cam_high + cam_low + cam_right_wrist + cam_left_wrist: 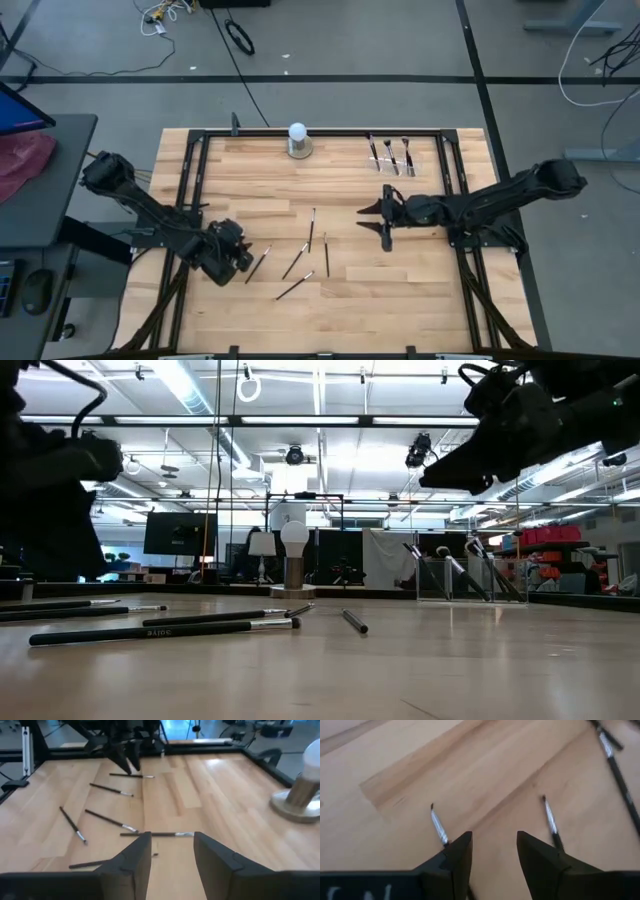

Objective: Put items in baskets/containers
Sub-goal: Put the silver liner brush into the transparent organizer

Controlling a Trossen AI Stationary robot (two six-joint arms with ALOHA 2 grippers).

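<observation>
Six thin dark-handled brushes [297, 264] are seen loose at table centre. Left gripper [243, 256], at 7 o'clock, is parted over bare wood beside one brush, nothing held. Right gripper [385, 221], at 3 o'clock, is parted, empty. Three brushes stand in the clear holder [393, 158] at 1 o'clock; its walls are barely discernible.

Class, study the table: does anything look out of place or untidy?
Yes. Several makeup brushes lie scattered at different angles mid-table, while three already stand in the clear holder at the far edge. Nothing looks spilled or damaged.
</observation>
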